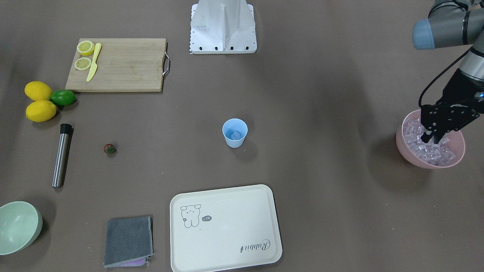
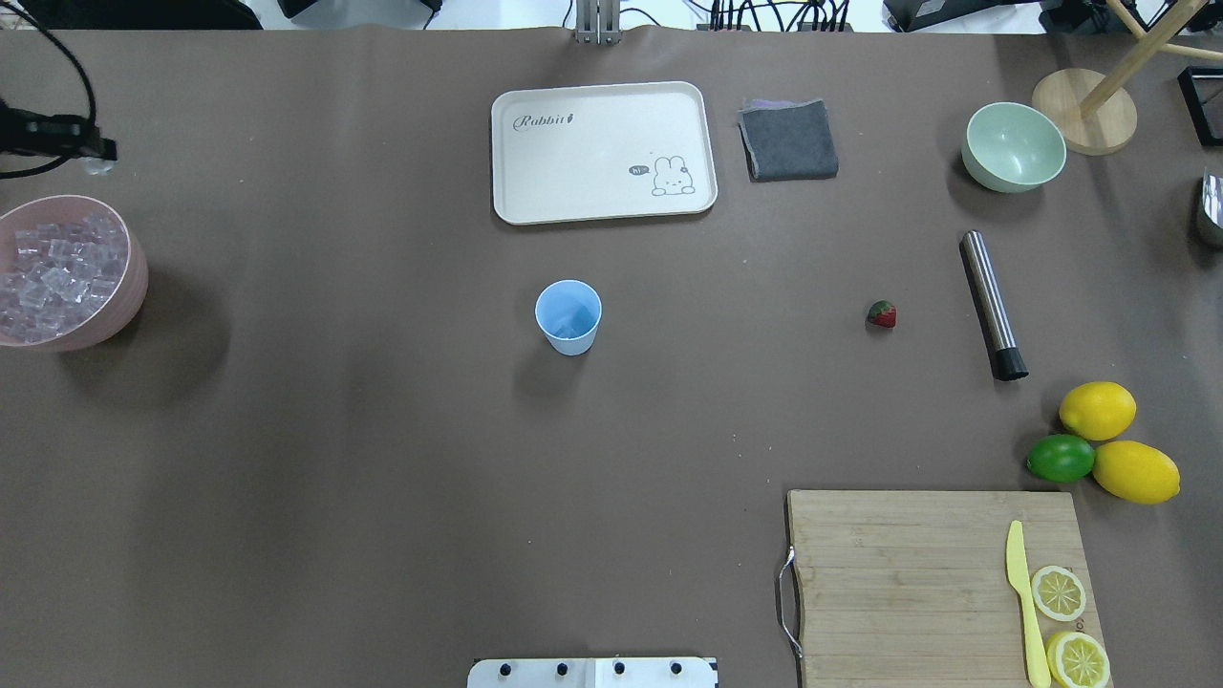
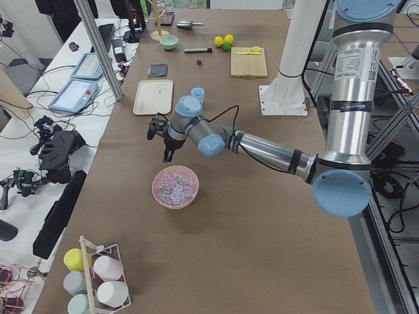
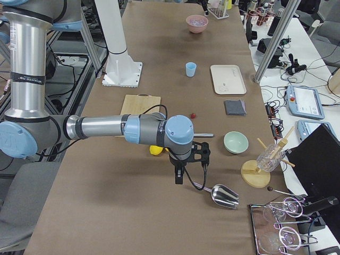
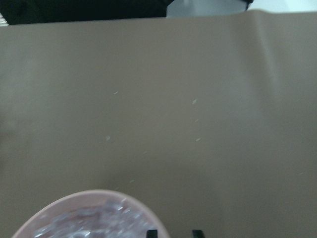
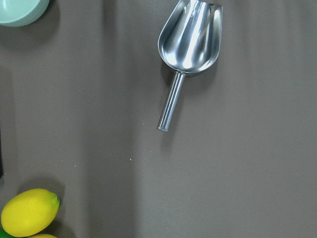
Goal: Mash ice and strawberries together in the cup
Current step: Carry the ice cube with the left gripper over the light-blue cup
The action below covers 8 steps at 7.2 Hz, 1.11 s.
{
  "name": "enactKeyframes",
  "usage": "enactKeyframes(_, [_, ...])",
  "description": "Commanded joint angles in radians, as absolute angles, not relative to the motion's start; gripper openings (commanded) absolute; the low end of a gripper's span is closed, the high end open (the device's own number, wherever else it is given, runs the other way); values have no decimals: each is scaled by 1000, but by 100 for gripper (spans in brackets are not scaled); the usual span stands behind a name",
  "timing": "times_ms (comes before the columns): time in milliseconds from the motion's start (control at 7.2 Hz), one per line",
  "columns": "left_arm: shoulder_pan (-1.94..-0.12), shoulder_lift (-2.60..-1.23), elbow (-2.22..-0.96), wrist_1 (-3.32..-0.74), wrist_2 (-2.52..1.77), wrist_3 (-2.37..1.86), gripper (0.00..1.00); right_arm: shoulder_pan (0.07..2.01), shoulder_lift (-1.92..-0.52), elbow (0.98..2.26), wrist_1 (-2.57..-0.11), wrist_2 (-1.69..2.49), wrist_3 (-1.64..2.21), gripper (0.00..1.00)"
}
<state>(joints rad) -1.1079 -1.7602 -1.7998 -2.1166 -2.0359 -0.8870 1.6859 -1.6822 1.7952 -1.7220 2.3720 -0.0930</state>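
You'll find the small light-blue plastic cup upright mid-table, a clear ice cube inside, and the tiny red strawberry well apart. The left gripper hangs near the pink bowl, fingers narrowly parted. The right gripper hangs near the steel scoop; its fingers are wide open.

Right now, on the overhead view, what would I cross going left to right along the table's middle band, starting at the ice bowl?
pink bowl full of ice → blue cup → strawberry → steel muddler
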Motion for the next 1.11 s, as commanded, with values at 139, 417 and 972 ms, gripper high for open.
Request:
enactKeyframes(139, [-810, -2008, -1792, -2125, -1866, -1165, 0, 1687, -1684, 1789, -1723, 2370, -94, 100])
enactKeyframes(417, [-588, -2097, -1767, -2129, -1638, -1236, 0, 1687, -1686, 1786, -1724, 2370, -89, 100])
enactKeyframes(972, [-477, -2151, -1712, -2141, -1546, -1266, 0, 1687, -1684, 1784, -1724, 2370, -86, 100])
